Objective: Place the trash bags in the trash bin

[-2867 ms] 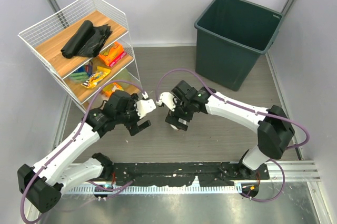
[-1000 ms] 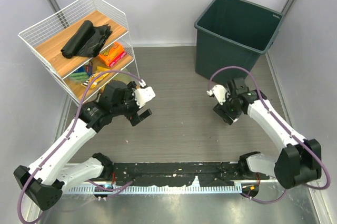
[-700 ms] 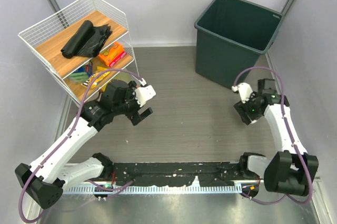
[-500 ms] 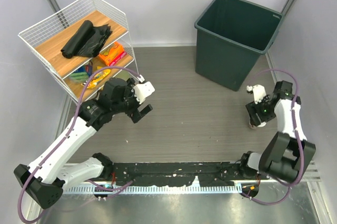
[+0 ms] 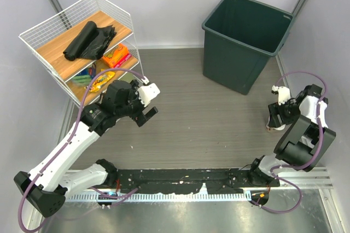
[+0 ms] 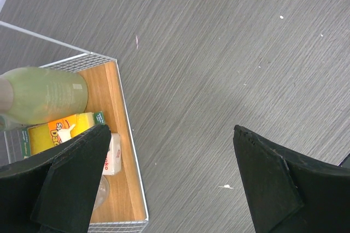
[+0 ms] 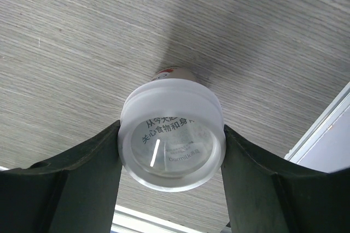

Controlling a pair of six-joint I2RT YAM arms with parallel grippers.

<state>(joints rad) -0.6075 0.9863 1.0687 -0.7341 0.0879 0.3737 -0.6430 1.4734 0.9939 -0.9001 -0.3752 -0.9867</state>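
Note:
The black glossy trash bags (image 5: 87,40) lie crumpled on the top wooden shelf of the white wire rack (image 5: 44,28) at the far left. The dark green trash bin (image 5: 246,36) stands at the back right and looks empty. My left gripper (image 5: 145,111) is open and empty over the floor, just right of the rack's lower shelves; its jaws stand wide apart in the left wrist view (image 6: 169,184). My right gripper (image 5: 275,121) is at the far right, shut on a small cup with a translucent lid (image 7: 172,134), held upright at floor level.
The rack's lower shelves hold colourful snack packets (image 5: 116,56), and its bottom shelf holds a green bottle (image 6: 44,95) and a yellow packet (image 6: 60,133). A grey wall runs close to my right gripper. A metal rail (image 5: 306,175) runs along the near edge.
My right arm has swung from the middle of the floor to the far right with the lidded cup in its jaws. My left arm has barely shifted, staying by the rack.

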